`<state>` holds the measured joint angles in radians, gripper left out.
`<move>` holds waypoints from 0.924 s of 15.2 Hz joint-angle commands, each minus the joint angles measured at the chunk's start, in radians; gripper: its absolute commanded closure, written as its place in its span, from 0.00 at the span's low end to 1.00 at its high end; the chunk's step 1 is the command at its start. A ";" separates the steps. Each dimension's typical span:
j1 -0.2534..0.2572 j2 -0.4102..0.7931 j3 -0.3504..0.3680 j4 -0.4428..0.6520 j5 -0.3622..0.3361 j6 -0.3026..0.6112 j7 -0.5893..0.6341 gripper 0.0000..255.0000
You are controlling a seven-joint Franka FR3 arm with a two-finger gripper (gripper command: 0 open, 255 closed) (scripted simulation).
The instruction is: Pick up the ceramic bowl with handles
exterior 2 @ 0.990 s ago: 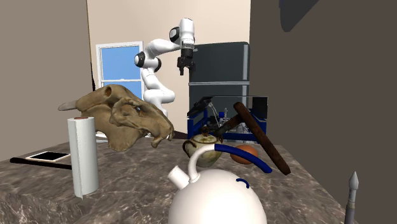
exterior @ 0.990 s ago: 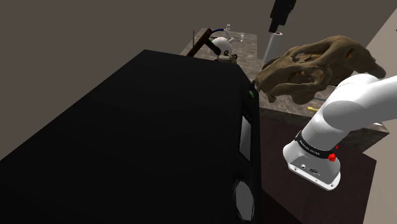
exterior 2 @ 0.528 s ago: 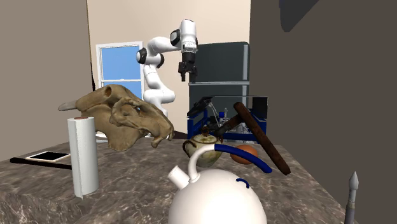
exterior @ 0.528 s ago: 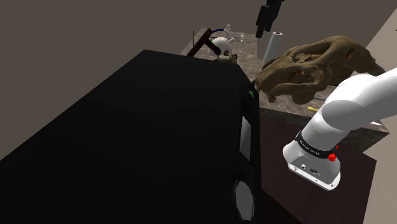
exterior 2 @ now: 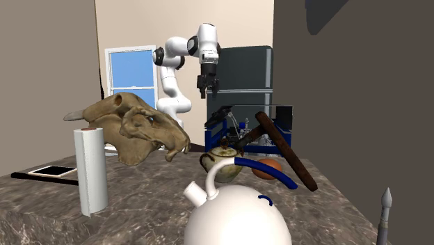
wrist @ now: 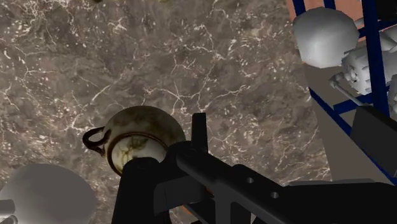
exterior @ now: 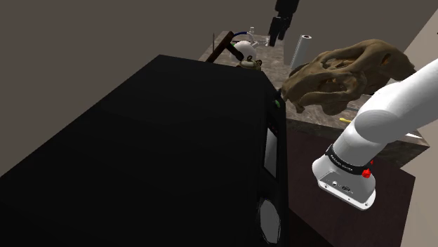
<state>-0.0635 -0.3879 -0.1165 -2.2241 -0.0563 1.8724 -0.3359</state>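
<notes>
Going left to right in the second exterior view: a phone (exterior 2: 52, 170) lies flat at the far left of the marble counter (exterior 2: 139, 205). Next to it is an upright paper towel roll (exterior 2: 91, 170), and behind that a big brown animal skull (exterior 2: 135, 129). There's a blue window (exterior 2: 131, 69) on the back wall.

Then comes the white arm (exterior 2: 169, 73), bent over at the top, with the black gripper (exterior 2: 207, 89) pointing straight down in front of a dark fridge (exterior 2: 243, 69). It hangs in the air well above the counter, not touching anything, and I don't see it carrying anything. I honestly can't tell if it's released or clenched. It's tiny from here, and the wrist view shows the black gripper fingers above the counter and the bowl.

The bowl (exterior 2: 221, 161) is brownish-olive and round with little loop handles. It sits upright on the counter between the skull and an orange ball (exterior 2: 268, 168), just behind the white kettle (exterior 2: 233, 219) with the blue handle. In the wrist view the bowl is right up against the black gripper parts, with the kettle's white dome close beside it.

Further right is a blue rack (exterior 2: 214, 132) with some grey stuff in it. A hammer (exterior 2: 285, 156) stands in front of it, tilted with its head up.

In the shoulder view the gripper hovers over the far end of the counter, near the paper towel roll.
</notes>
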 commanded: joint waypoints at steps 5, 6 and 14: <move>-0.009 0.207 -0.054 0.102 0.029 0.111 -0.085 0.00; -0.011 0.244 -0.062 0.125 0.037 0.125 -0.101 0.00; -0.045 0.549 -0.099 0.358 0.129 0.193 -0.223 0.00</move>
<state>-0.1028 0.1262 -0.2123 -1.8907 0.0604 2.0565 -0.5442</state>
